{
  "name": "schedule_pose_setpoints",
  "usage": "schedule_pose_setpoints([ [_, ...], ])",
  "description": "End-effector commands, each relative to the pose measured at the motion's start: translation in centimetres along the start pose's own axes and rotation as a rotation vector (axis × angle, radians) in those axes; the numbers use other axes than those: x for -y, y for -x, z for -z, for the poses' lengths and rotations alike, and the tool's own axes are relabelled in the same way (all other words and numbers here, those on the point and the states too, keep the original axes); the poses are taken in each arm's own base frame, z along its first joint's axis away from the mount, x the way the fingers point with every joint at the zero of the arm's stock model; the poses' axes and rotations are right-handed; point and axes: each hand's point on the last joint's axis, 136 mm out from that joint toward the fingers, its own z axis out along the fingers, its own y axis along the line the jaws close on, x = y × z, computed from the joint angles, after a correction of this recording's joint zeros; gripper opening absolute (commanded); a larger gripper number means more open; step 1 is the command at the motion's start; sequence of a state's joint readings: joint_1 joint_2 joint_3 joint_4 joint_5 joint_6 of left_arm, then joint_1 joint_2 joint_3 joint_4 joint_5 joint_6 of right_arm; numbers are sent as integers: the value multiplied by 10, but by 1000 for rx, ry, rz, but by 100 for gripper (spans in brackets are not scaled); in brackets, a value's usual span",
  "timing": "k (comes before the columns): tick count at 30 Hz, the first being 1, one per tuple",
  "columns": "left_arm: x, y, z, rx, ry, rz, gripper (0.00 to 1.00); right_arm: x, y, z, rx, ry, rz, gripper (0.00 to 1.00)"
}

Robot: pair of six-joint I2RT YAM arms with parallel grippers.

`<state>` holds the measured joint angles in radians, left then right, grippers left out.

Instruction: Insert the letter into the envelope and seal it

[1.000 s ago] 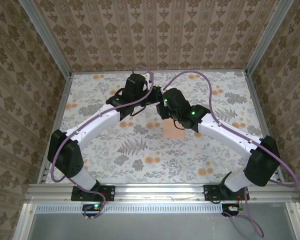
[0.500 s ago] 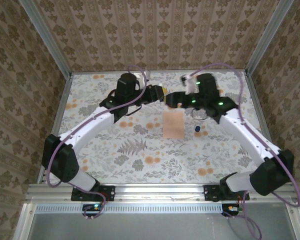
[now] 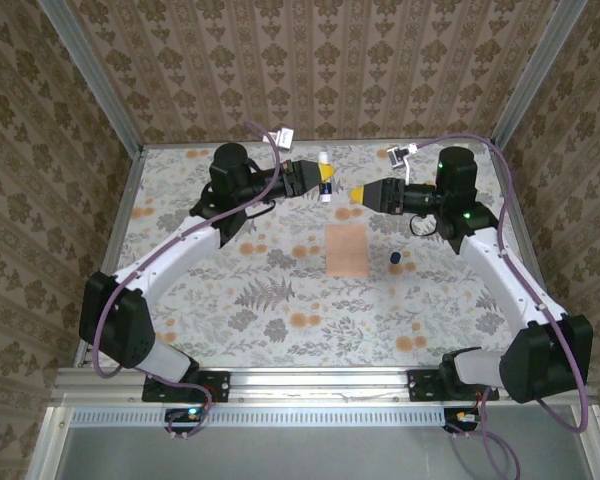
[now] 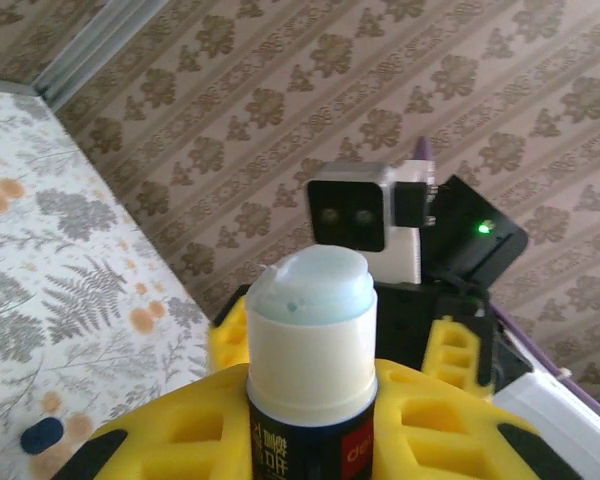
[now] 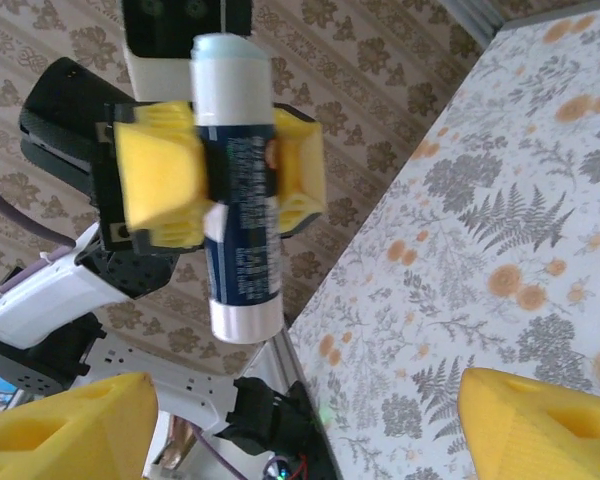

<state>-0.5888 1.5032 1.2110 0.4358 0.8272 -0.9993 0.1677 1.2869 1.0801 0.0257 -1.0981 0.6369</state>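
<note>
A glue stick (image 3: 326,194) is gripped around its dark body by the left gripper (image 3: 323,178) at the upper middle of the overhead view, clear of the table (image 3: 230,300). In the left wrist view its pale glue tip is seen bare. A small blue cap (image 3: 394,259), judged to be the stick's, lies on the table just right of the envelope (image 3: 346,250). The right gripper (image 3: 360,194) is held just beside the stick, its jaws wide with nothing between them. The envelope lies flat at the centre of the table, below both grippers in the frame. Whether its flap is open, and whether the letter is inside, cannot be told. The step in hand is judged to be gluing for the seal. To do it well, the stick should be turned tip-down and brought to the flap's edge, not the envelope's face. Light pressure and a short stroke are called for, since thin paper is easily dragged or creased. The envelope is best pinned by the free gripper away from the glued strip.
</note>
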Motion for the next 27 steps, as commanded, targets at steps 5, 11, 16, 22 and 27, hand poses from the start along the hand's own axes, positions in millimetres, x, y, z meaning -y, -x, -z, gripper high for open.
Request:
schedule_pose_setpoints([
  [5,21,8,-8,22,-99,-43,0,-28,4,-24,-10,124,81,76],
  [11,21,13,-8,54,-101,-44,0,-35,3,-36,-19,152,103,67],
  [16,20,16,-8,66,-96,-41,0,-38,2,-39,-21,159,109,57],
  [22,21,17,-7,73,-100,-34,0,-39,5,-40,-8,158,123,45],
  [27,19,17,-8,79,-103,-25,0,-40,6,-42,-3,161,129,37],
])
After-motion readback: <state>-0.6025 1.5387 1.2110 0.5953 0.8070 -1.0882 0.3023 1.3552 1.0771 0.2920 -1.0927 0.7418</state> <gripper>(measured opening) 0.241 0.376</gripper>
